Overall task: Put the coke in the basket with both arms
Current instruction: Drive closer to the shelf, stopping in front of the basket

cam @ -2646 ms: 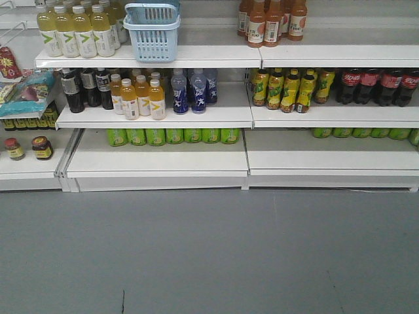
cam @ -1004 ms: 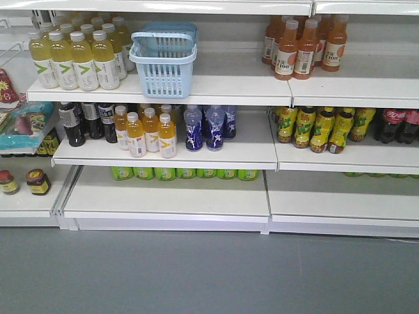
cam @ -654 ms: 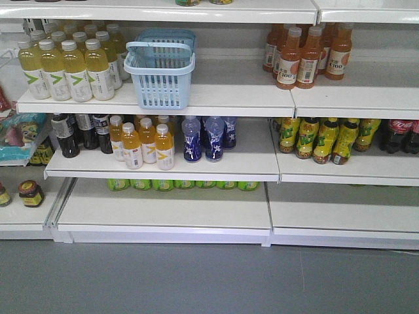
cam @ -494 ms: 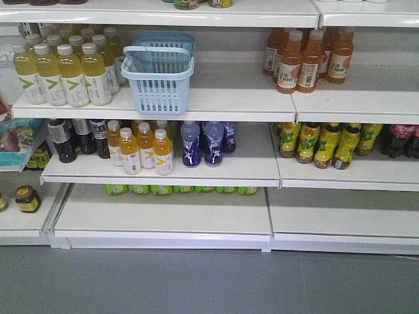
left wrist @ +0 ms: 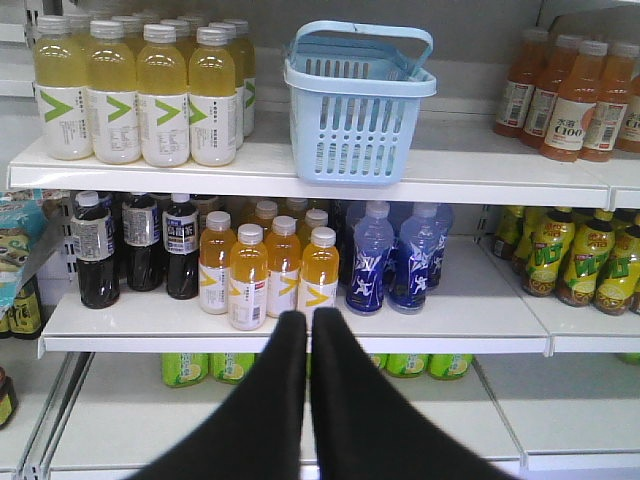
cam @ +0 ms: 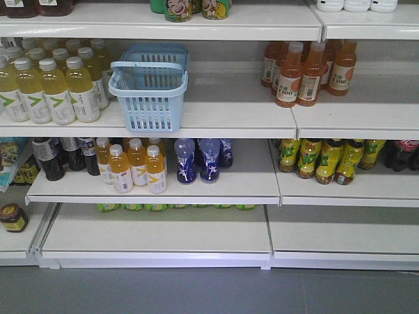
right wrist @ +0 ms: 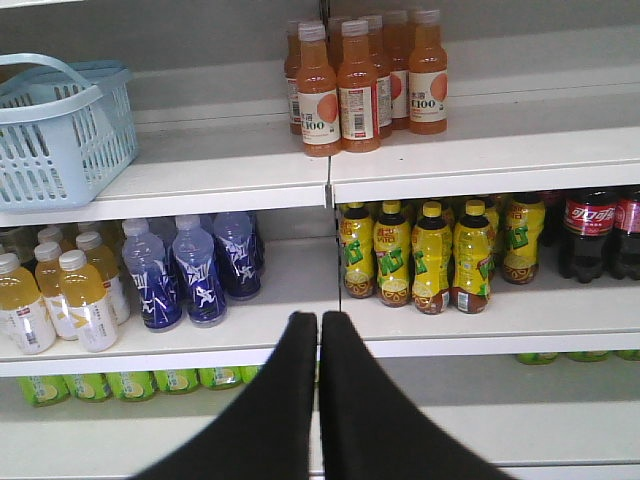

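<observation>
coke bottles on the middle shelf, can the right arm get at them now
Probably yes: the coke bottles stand near the open front of the shelf with nothing before them, though the right gripper is shut.

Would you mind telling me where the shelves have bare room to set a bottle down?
Bare: the shelf between the basket and the orange bottles, and the bottom shelf's front. Crowded: the yellow bottles close beside the basket.

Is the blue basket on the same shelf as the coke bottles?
No, the basket stands on the shelf above, while the coke bottles sit one level lower, far right.
</observation>
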Motion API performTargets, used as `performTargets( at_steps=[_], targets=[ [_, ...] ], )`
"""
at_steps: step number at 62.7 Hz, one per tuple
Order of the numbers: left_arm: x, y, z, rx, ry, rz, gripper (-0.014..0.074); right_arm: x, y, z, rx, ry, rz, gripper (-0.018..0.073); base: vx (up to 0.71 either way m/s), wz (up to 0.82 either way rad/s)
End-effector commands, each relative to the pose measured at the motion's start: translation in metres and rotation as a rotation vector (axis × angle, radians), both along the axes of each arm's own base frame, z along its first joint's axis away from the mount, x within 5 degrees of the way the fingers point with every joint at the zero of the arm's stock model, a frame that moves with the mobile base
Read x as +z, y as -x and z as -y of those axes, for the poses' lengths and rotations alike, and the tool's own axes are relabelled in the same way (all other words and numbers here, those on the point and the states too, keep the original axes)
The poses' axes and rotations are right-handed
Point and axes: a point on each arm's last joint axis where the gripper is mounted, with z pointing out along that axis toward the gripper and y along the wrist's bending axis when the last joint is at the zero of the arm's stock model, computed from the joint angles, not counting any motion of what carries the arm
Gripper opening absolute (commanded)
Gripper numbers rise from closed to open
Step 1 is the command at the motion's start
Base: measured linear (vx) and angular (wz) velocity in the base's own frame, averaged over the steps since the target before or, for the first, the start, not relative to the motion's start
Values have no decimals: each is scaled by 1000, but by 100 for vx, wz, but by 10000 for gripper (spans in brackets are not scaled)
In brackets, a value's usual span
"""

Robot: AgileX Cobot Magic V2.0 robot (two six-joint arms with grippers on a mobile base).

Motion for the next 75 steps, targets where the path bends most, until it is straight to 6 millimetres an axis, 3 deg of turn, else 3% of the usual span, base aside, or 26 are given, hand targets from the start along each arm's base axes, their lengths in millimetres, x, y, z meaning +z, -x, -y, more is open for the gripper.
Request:
performTargets(
  at_steps=[1, 75],
  targets=[
    [9, 0, 0, 4, 23, 98, -6, 4, 0, -2, 22, 16, 76, -5, 16, -2],
    [9, 0, 0, 4, 23, 98, -6, 4, 0, -2, 21, 16, 75, -5, 12, -1]
  ],
)
